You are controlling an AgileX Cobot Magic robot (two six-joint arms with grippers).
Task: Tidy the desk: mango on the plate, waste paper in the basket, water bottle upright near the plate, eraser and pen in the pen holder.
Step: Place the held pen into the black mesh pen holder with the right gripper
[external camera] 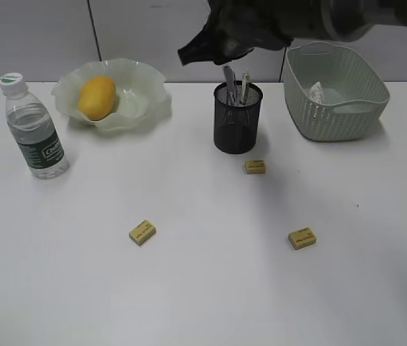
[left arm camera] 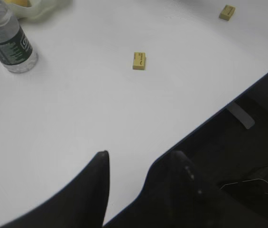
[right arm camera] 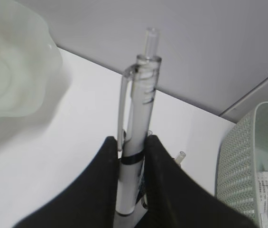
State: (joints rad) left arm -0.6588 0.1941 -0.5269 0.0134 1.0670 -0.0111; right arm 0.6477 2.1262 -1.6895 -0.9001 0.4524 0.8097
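My right gripper [right arm camera: 133, 140] is shut on a clear pen [right arm camera: 141, 95], held upright over the black mesh pen holder [external camera: 238, 119]. In the exterior view the gripper [external camera: 230, 63] hangs just above the holder, and two pens [external camera: 245, 85] stick out of it. The mango [external camera: 96, 97] lies in the wavy green plate [external camera: 113, 119]. Left of the plate, the water bottle [external camera: 34, 130] stands upright. Waste paper [external camera: 317, 92] lies in the basket [external camera: 336, 115]. Three yellow erasers [external camera: 255, 166] [external camera: 142, 232] [external camera: 302, 238] lie on the desk [external camera: 203, 288]. My left gripper [left arm camera: 141, 156] is open and empty above the desk's front edge.
The left wrist view shows the dark drop past the desk edge [left arm camera: 209, 123], an eraser [left arm camera: 139, 61] mid-desk and the bottle [left arm camera: 8, 42] far left. The grey wall [external camera: 145, 29] stands right behind plate, holder and basket.
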